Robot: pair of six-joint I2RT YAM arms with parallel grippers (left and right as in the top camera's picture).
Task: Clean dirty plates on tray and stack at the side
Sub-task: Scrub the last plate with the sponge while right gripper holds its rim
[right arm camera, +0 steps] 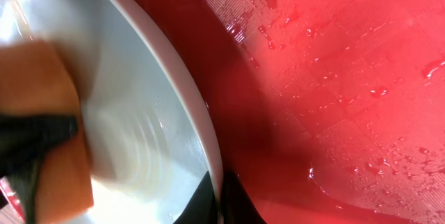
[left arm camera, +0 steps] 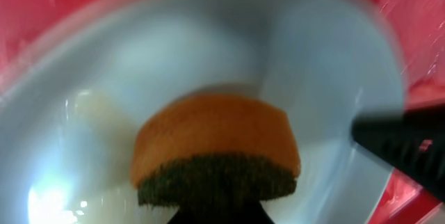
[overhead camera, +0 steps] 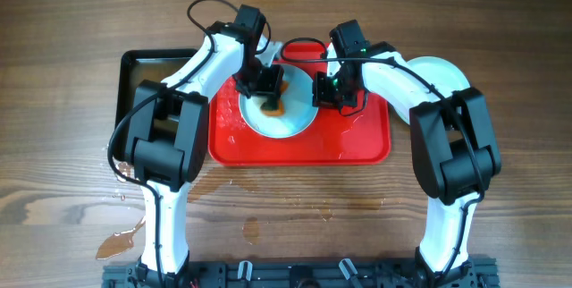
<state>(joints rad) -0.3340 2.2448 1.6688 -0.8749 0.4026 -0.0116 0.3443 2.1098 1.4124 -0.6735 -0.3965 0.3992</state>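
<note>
A pale blue-white plate [overhead camera: 284, 118] lies on the wet red tray [overhead camera: 362, 140]. My left gripper [overhead camera: 268, 91] is shut on an orange sponge with a dark scrub side [left arm camera: 215, 147] and presses it onto the plate [left arm camera: 139, 78]. My right gripper [overhead camera: 329, 91] is shut on the plate's right rim [right arm camera: 208, 147], one finger inside and one outside. The sponge also shows in the right wrist view [right arm camera: 49, 126]. A second plate [overhead camera: 442, 72] lies on the table right of the tray, partly under my right arm. A third plate is not in view.
A black tray [overhead camera: 134, 69] lies left of the red tray, under my left arm. Water puddles [overhead camera: 121, 239] lie on the wooden table at the front left. Drops cover the red tray's floor [right arm camera: 348, 78].
</note>
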